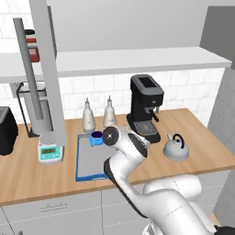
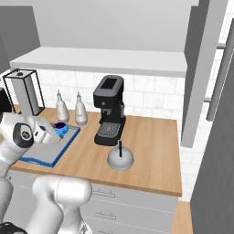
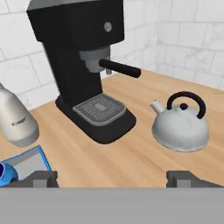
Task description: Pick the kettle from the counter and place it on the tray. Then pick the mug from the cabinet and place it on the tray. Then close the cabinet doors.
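While the mug [image 1: 96, 137] already sat at the far edge of the tray [image 1: 87, 166], left of centre in the left base view, the kettle [image 1: 176, 148] stood on the bare table [image 1: 202, 137] at the right of that frame, well apart from the tray, so the kettle step looked to be the one in hand. In the hand view the hand [image 3: 113, 178] hung empty at the bottom edge, its two tips spread wide with nothing between them, facing the kettle [image 3: 181, 124] at the right and the coffee machine [image 3: 83, 65] at the upper left. The kettle stood upright on its base; its spout pointed toward the left of the hand view, at the machine, and the arch of its black handle ran along that same spout-to-back line. My judgement was that the next move called for travelling on toward the kettle, turning the wrist so the tips straddled the handle across its thin side, then coming down and closing. Both cabinet doors [image 1: 46, 69] stood open, so that step remained too.
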